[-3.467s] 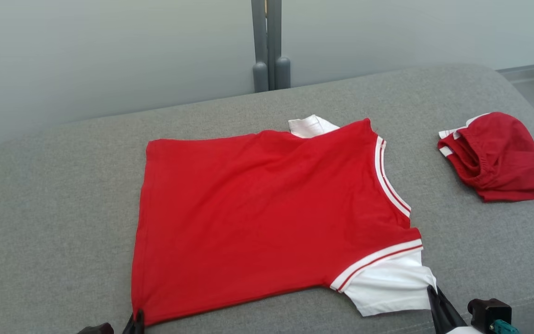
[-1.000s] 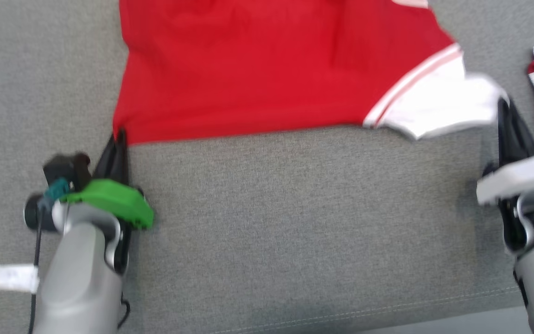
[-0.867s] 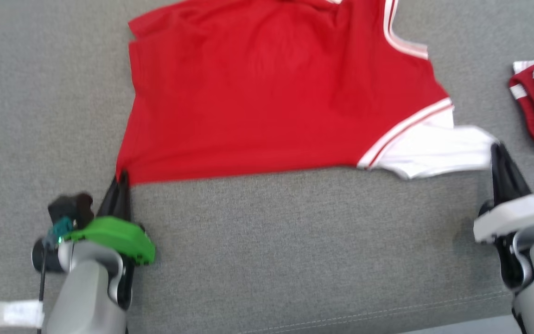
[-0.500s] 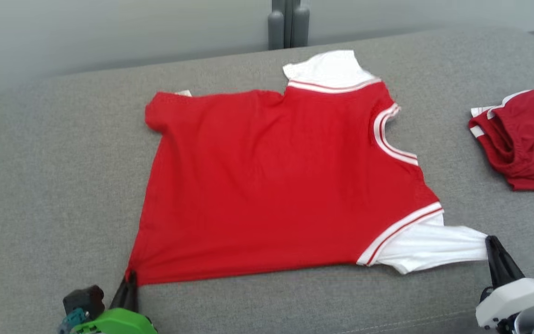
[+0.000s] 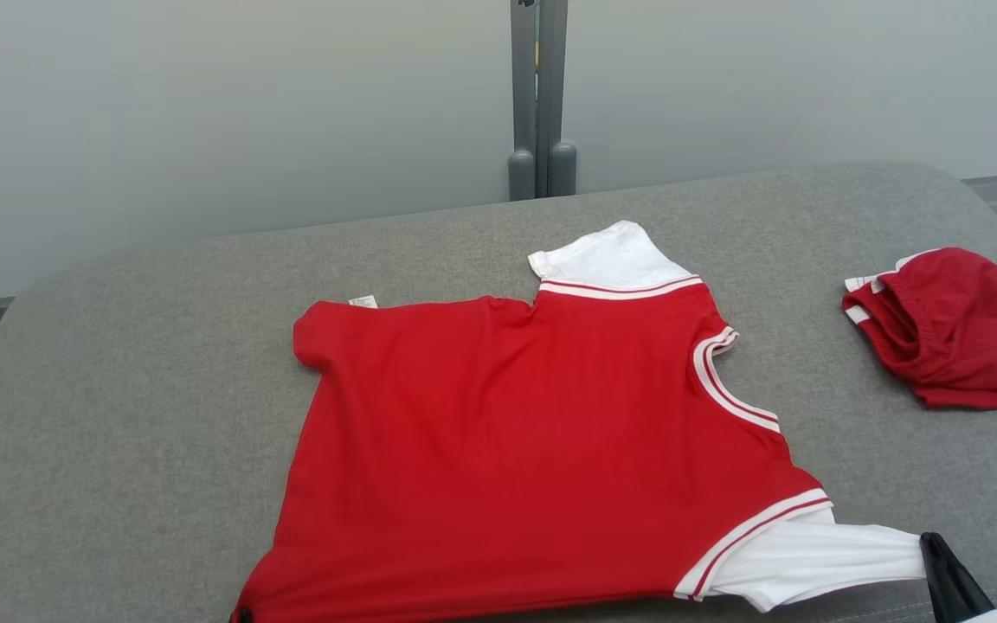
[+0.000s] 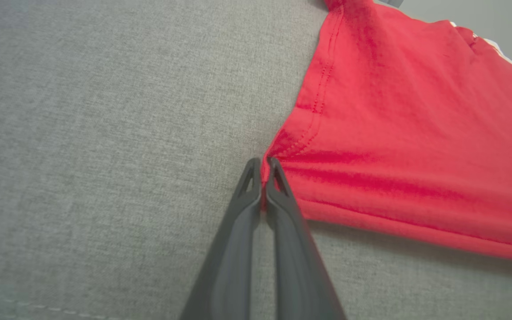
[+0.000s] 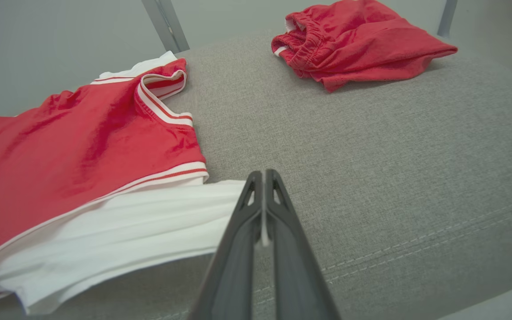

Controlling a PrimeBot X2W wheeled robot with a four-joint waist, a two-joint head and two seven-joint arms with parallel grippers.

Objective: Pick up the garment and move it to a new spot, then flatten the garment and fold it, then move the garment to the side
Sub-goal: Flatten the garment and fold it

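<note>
At the left, the left end effector (image 6: 263, 162) is clenched on the lower hem corner (image 6: 282, 144) of the red shirt (image 5: 516, 450), a thin pinch just past the double-stitched hem. A sharp tug could pull that soft knit free. The shirt lies spread across the middle of the grey, coarsely woven tabletop (image 5: 118, 415), mostly flat but skewed. Its far hem corner is rounded and bunched, and faint ridges run out from the gripped corner. Uneven pulling would likely deepen those creases, not smooth them. At the right, the right end effector (image 7: 263, 174) is clamped on the edge of the white sleeve (image 5: 819, 558), drawn taut below its striped band. It looks stretchy and could distort. Well apart lies a crumpled pair of red shorts (image 5: 953, 329) with an elastic waistband.
</note>
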